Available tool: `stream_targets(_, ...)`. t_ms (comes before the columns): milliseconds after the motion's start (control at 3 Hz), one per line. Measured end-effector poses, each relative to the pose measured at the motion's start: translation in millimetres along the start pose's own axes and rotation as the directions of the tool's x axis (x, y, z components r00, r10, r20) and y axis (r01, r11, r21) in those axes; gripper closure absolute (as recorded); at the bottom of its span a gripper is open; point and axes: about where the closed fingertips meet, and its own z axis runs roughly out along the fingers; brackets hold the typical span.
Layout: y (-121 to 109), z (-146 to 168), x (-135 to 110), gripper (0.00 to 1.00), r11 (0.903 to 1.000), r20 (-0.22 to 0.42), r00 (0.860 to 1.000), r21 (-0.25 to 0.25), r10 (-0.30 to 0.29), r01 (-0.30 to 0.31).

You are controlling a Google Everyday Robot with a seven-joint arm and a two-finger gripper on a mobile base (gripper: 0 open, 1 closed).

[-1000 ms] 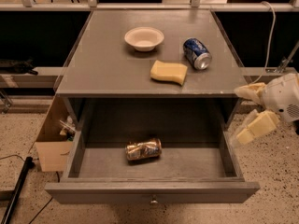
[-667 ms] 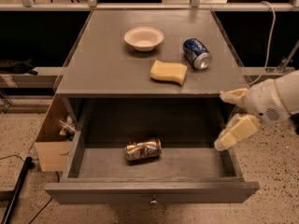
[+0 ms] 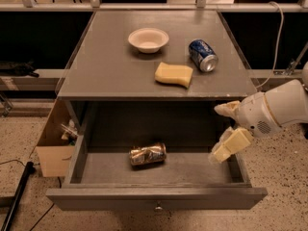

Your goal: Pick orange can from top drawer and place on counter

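**A:** Camera view, entry one. The top drawer (image 3: 154,198)?

**B:** Pulled fully out, with its knob (image 3: 157,208) at the middle of the front panel. All places below are given from this drawer.

**A:** Entry two, the orange can (image 3: 147,154)?

**B:** Inside the drawer, on its floor, a little left of the middle and apart from every wall. It lies on its side. Its long axis runs nearly along the drawer's width, with the right end turned slightly toward the back.

**A:** Entry three, the hand (image 3: 222,133)?

**B:** At the drawer's right wall, over the right end of the cavity. The two pale fingers are spread wide with nothing between them. The upper finger sits just under the bench (image 3: 106,66) edge and the lower one just above the drawer's right rim. Both tips point left into the drawer.

**A:** How do the can and the hand stand to each other?

**B:** The can is to the left of the hand and lower, well apart from it. In my judgement, a hand coming from the right meets the can end-on, so it must reach left, drop, and close across the can's width.

**A:** Entry four, the bench?

**B:** It is above the drawer's back half. It carries a bowl (image 3: 148,39), a sponge (image 3: 173,74) and a blue can (image 3: 202,55) on its side, with bare surface on the left.

**A:** Anything else?

**B:** A cardboard box (image 3: 50,148) just beside the drawer's left wall.
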Motion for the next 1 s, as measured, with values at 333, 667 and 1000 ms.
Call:
stream_targets(333, -1, 6, -2, 0.00, 0.9992, 0.042, 0.999, 0.028, 0.027, -0.028)
stream_targets(667, 3, 26, -6, 0.00, 0.9953, 0.085, 0.994, 0.063, 0.068, -0.074)
stream_targets(1000, 2, 52, 0, 0.00, 0.9868, 0.108, 0.988, 0.107, 0.110, -0.122)
